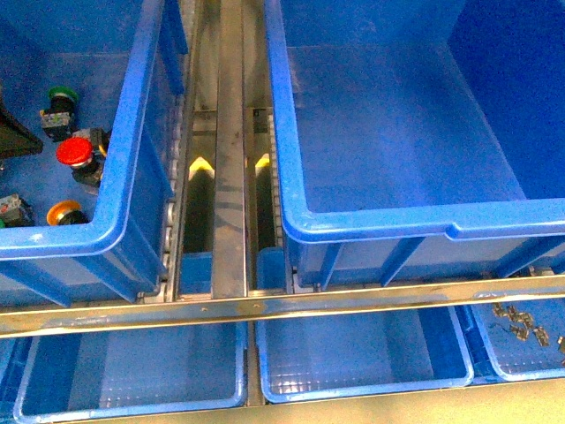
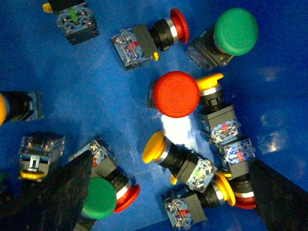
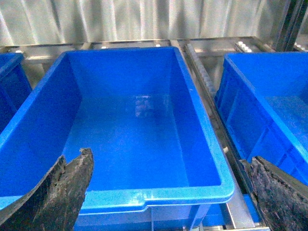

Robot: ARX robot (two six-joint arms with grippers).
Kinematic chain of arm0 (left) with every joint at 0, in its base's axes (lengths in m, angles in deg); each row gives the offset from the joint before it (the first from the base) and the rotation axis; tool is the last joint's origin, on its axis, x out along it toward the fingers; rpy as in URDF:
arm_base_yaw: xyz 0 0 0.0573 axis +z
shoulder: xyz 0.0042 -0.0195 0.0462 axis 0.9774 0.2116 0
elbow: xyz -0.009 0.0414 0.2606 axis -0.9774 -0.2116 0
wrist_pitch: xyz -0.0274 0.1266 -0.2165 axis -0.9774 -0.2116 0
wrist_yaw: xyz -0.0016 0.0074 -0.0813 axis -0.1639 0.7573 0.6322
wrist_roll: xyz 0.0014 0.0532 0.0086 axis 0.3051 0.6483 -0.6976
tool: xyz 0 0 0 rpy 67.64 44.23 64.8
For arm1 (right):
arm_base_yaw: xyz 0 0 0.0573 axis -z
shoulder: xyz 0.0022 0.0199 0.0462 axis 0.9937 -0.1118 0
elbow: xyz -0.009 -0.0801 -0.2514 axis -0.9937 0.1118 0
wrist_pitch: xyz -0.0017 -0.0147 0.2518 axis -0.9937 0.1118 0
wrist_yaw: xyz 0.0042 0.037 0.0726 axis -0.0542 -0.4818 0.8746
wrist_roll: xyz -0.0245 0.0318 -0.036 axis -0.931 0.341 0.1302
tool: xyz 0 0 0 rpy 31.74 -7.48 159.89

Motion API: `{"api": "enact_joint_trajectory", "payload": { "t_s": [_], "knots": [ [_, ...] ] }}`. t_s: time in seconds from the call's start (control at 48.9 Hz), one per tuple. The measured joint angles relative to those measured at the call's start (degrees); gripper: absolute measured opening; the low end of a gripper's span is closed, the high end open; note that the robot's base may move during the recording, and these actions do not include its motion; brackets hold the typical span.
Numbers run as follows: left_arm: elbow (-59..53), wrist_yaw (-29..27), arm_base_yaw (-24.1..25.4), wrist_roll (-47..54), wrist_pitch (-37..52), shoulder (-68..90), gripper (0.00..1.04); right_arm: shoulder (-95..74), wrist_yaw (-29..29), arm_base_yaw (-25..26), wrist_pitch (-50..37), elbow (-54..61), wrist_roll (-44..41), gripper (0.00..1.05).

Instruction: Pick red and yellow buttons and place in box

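Several push-buttons lie in a blue bin (image 1: 132, 124) on the left. In the front view I see a red button (image 1: 74, 152) and a yellow-orange button (image 1: 64, 212) there. My left gripper (image 2: 171, 162) is open above the pile. A red mushroom cap (image 2: 176, 94) faces up just beyond it, and a yellow button (image 2: 156, 147) lies on its side between the fingers (image 2: 62, 192), not gripped. The box (image 1: 380, 225) is the large empty blue bin on the right. My right gripper (image 3: 169, 156) is open and empty over the box's near rim (image 3: 159, 197).
Green-capped buttons (image 2: 236, 31) (image 2: 98, 197) and more red and yellow ones (image 2: 179, 25) (image 2: 224, 189) crowd the pile. A metal roller rail (image 1: 229, 177) separates the bins. Shallow blue trays (image 1: 353, 353) sit in front, one holding metal clips (image 1: 525, 322). Another blue bin (image 3: 269, 106) flanks the box.
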Motion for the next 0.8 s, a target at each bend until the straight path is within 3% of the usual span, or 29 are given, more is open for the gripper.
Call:
{"api": "enact_joint_trajectory", "payload": {
  "t_s": [0.797],
  "knots": [
    [13.6,-0.4,-3.5,5.1,-3.6,16.2,0.97,0.0,0.0,0.0,0.0,0.0,0.0,0.99]
  ]
}}
